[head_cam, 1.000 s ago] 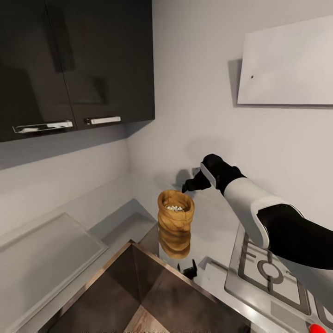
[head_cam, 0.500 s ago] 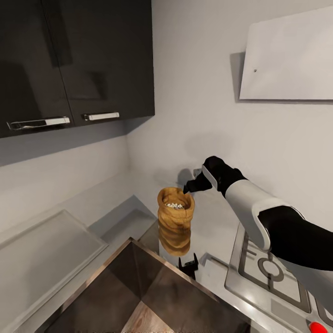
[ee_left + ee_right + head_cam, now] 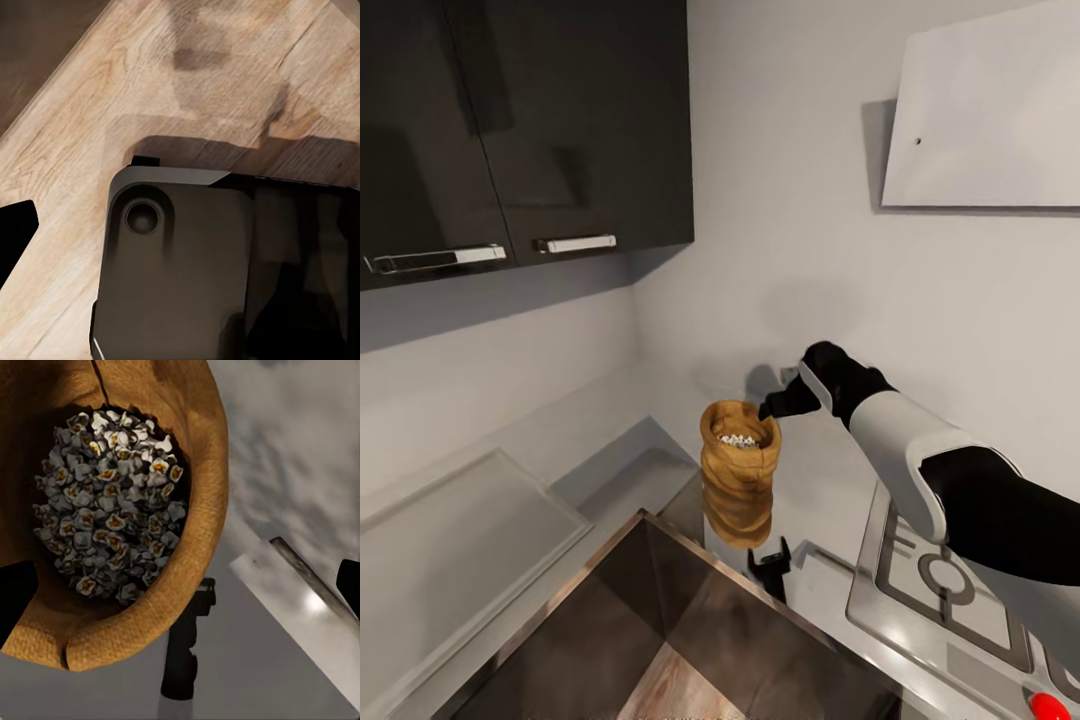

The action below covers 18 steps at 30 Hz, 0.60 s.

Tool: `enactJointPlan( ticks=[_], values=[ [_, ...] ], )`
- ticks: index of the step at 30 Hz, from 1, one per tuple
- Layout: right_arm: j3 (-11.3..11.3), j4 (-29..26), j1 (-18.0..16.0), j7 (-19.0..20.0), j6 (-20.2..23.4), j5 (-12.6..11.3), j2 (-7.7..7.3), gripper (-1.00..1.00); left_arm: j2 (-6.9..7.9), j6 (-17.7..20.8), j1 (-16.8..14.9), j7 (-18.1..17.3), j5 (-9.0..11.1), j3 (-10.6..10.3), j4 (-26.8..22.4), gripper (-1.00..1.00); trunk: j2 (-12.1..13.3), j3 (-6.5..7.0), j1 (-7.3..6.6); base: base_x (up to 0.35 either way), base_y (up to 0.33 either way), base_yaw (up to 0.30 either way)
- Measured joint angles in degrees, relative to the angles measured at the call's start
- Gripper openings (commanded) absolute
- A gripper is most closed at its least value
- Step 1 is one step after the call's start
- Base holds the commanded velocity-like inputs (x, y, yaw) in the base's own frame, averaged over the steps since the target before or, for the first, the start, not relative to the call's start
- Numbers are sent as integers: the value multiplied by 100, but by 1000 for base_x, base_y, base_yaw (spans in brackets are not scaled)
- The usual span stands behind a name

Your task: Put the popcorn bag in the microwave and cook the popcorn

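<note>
1. Right gripper [image 3: 772,405] hangs just above the far rim of the popcorn bag [image 3: 739,470], at about 1 o'clock from the bag's mouth. In the right wrist view both dark fingertips [image 3: 16,596] stand wide apart at the frame edges, nothing between them but the bag below: jaws fully spread, holding nothing.
2. Popcorn [image 3: 112,502] is visible inside the bag as a heap of small white-cream bits with yellowish centres; whether it is cooked cannot be judged from this.
3. Bag stands upright on the glossy grey countertop [image 3: 830,480], its reflection directly beneath. The counter's front edge lies at 6 o'clock from it; the gas hob [image 3: 950,590] at 4 o'clock.
4. Left gripper: the left wrist view shows wood plank floor [image 3: 150,90] and a dark base housing [image 3: 187,262]; its opening cannot be determined.
5. Judgement: the pick-up step is in hand, approach stage, bag not yet grasped.
6. Next move calls for lowering so one finger drops inside the rim and one outside, then closing on the wall without tipping the bag.
</note>
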Motion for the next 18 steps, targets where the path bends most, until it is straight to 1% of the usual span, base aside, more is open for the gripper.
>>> enactJointPlan(
  ticks=[3,11,18],
  values=[
    [-1,62,39,0,-116,-7,9,100,0,0,0,0,0,0,0,100,0,-2,0,0,0,0],
    [-14,61,203,-49,-137,-6,34,100,0,-1,0,0,0,0,0,100,0,-2,0,0,0,0],
    [-26,53,245,-61,-152,-13,43,100,0,-1,0,0,0,0,0,100,0,-2,0,0,0,0]
  ],
)
